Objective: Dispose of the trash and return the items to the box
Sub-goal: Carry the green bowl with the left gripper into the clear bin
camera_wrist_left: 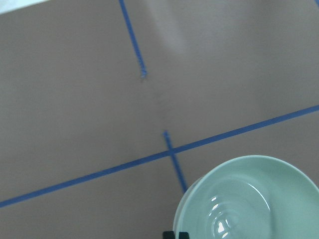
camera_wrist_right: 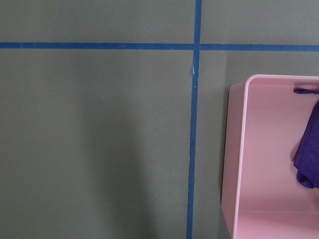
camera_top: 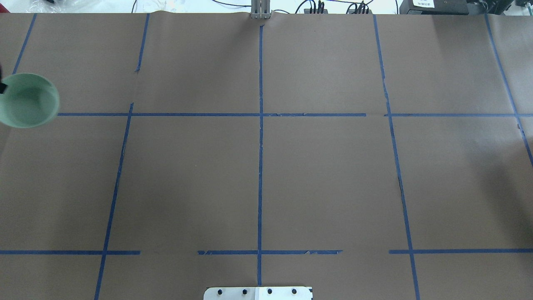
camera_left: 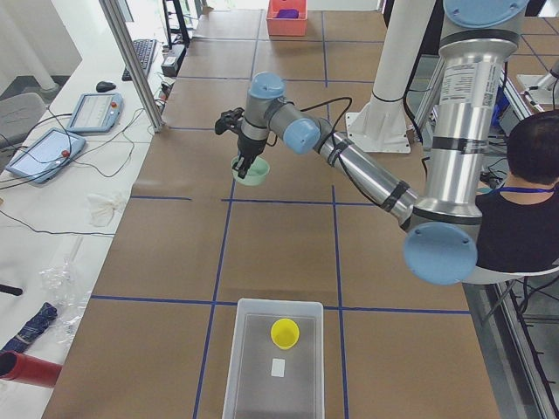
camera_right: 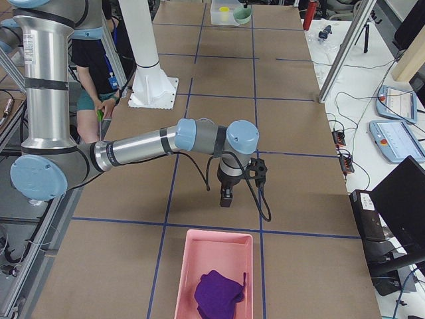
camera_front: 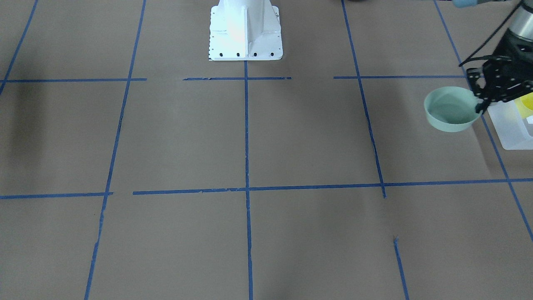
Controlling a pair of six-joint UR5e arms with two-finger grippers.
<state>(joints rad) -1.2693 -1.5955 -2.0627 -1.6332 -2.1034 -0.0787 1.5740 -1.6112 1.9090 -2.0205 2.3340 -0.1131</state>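
A: So, where is the bowl (camera_front: 452, 109)?
B: It is clamped by its rim in the left gripper (camera_front: 479, 107). The gripper holds it mouth up above the table (camera_front: 291, 137), apart from the box (camera_front: 510, 133) and not in it.
A: And the yellow cup (camera_left: 285, 333)?
B: It sits inside the box, close to the small white label (camera_left: 278, 367).
A: What about the right gripper (camera_right: 226, 198)?
B: It hangs pointing down over the table, near a pink bin (camera_right: 219, 249) that holds a purple cloth (camera_right: 218, 292). Only the side view shows it, so I cannot tell whether its jaws are apart or together.
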